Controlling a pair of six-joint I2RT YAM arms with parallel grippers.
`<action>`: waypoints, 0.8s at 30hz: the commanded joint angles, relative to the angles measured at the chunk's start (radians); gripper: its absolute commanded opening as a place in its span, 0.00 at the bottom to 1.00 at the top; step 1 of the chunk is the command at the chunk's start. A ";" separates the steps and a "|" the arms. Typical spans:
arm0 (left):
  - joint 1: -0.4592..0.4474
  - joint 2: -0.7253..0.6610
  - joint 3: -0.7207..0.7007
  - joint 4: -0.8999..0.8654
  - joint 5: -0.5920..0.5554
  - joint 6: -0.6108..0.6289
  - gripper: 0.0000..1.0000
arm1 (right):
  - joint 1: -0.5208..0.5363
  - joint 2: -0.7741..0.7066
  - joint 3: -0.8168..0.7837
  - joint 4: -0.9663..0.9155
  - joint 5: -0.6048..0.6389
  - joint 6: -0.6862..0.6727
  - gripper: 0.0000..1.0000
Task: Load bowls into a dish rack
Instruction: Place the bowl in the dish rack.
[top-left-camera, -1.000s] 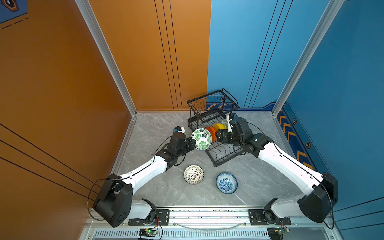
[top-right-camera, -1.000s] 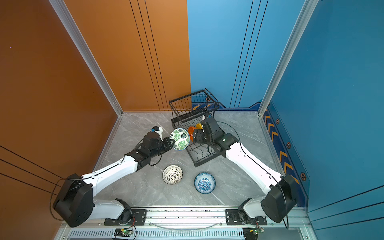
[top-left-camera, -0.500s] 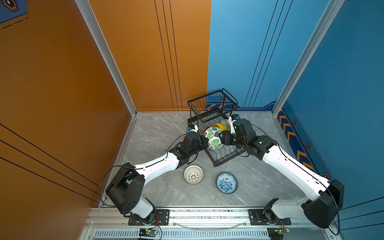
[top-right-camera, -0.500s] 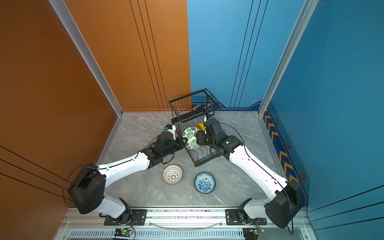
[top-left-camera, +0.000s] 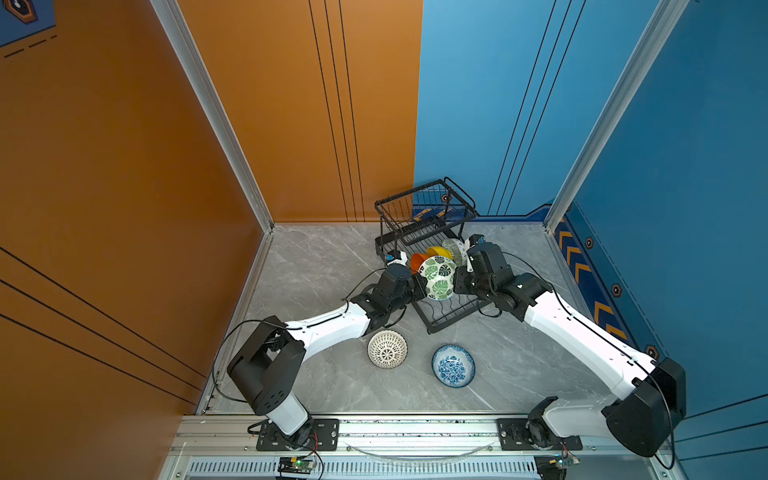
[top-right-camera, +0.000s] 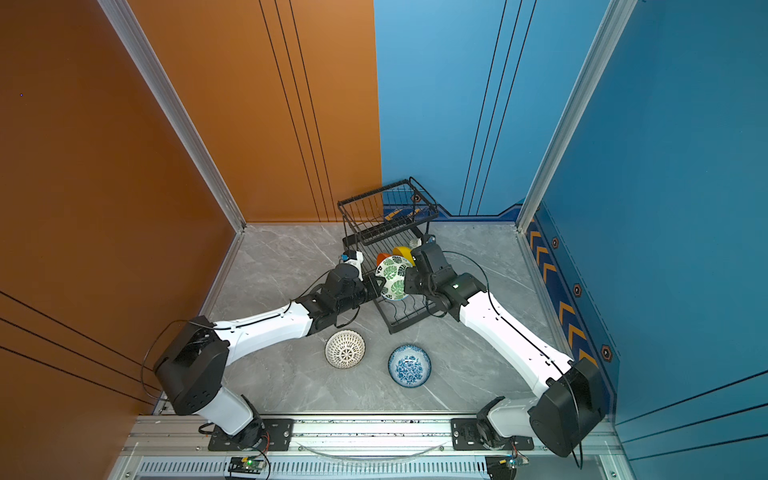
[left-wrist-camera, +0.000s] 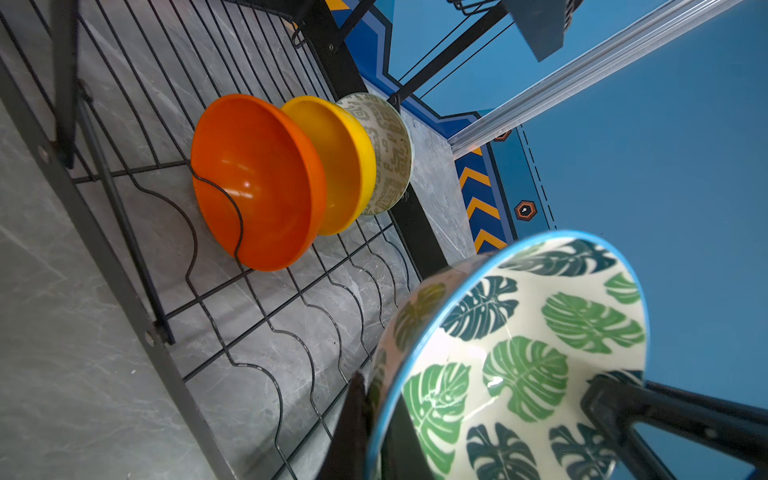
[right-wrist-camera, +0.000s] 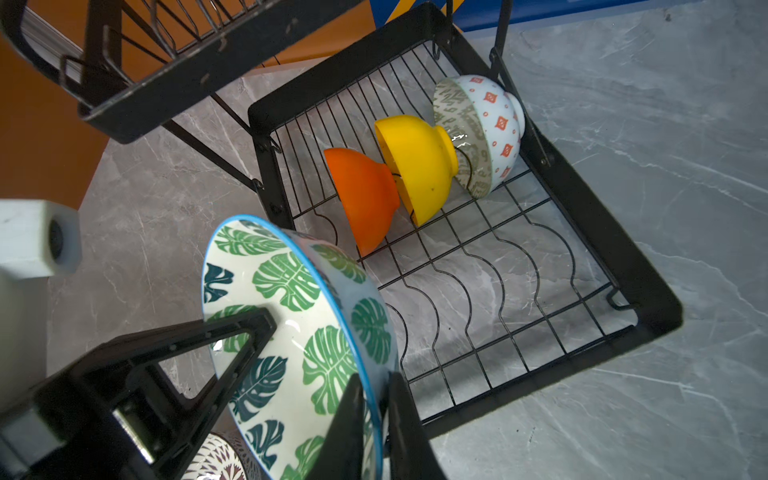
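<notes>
The left gripper (left-wrist-camera: 376, 392) pinches and the right gripper (right-wrist-camera: 374, 386) closes on opposite rim edges of the white round bowl with green leaves (top-left-camera: 438, 277), held on edge above the black wire dish rack (right-wrist-camera: 602, 237), where a plain orange bowl (left-wrist-camera: 253, 183), a plain yellow bowl (left-wrist-camera: 345, 166) and a grey-green patterned bowl (left-wrist-camera: 392, 158) stand slotted.

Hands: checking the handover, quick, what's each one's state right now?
Left hand: shut on the leaf bowl.
Right hand: closing on the leaf bowl.
</notes>
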 joint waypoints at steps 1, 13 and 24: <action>-0.013 0.005 0.055 0.057 -0.017 -0.015 0.00 | -0.004 -0.006 -0.022 -0.022 0.047 -0.002 0.07; -0.018 0.045 0.082 0.057 0.004 -0.026 0.11 | -0.012 -0.038 -0.071 -0.007 0.129 0.001 0.00; -0.021 0.069 0.092 0.055 0.016 -0.036 0.46 | -0.016 -0.047 -0.101 -0.003 0.206 -0.013 0.00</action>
